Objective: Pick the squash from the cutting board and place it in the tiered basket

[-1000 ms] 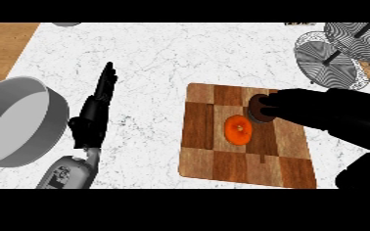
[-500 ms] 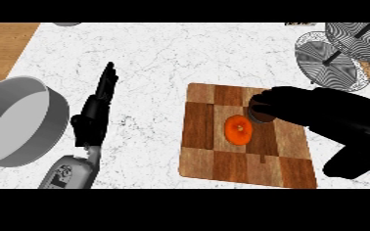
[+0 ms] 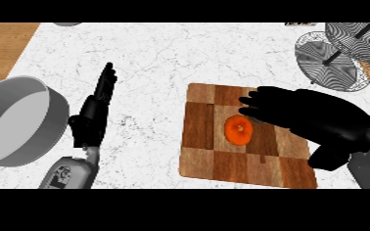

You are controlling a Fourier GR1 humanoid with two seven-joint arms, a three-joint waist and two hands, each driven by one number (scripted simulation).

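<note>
The squash [image 3: 239, 129] is seen lying flat near the middle of the cutting board [image 3: 217, 151], on the white table [image 3: 166, 54]. It is small, round & orange.

Compared w/ a sec ago, the right robot hand [image 3: 303, 110] has been moved further over the board, toward the squash. Its fingers are now spread out just above & beside the squash, at the squash's upper right edge. Nothing is held by it yet; the fingers are not closed round anything. Whether the squash is touched can't be told.

So the reach is judged nearly done, & the grab is prob. next. The squash itself has not been moved.

The left robot hand [image 3: 94, 112] is rested on the table, left of the board, fingers straight, nothing in it.

The tiered basket [image 3: 336, 54] is seen at the top right, well apart from the board. A grey pot [image 3: 29, 122] is at the left edge.
</note>
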